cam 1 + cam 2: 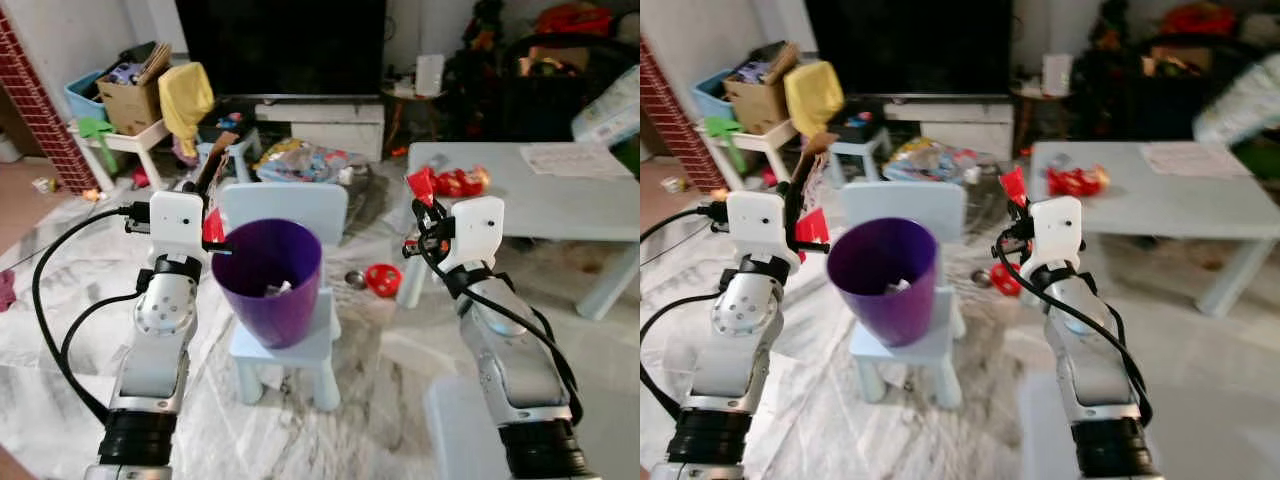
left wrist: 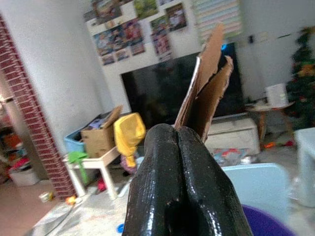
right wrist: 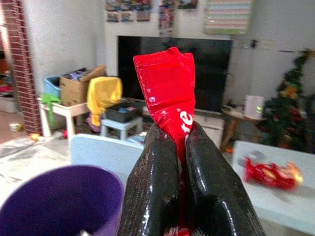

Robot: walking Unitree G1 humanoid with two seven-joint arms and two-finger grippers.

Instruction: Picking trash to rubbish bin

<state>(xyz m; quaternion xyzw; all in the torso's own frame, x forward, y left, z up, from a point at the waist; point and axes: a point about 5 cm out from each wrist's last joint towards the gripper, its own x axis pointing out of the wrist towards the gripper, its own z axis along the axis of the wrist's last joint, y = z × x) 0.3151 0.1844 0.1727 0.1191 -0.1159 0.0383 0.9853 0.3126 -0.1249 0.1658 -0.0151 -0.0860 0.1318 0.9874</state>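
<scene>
With the left gripper (image 2: 184, 140) clenched on a torn cardboard scrap (image 2: 206, 83) and the right gripper (image 3: 179, 142) pinching a red wrapper (image 3: 167, 83), both beside the purple bin (image 1: 268, 280) on the small chair (image 1: 300, 345), each of the 2 should swing fully over the rim before releasing.

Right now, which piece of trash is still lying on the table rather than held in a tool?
The red wrapper on the table. The other red wrapper is in the right tool; the cardboard is in the left tool.
</scene>
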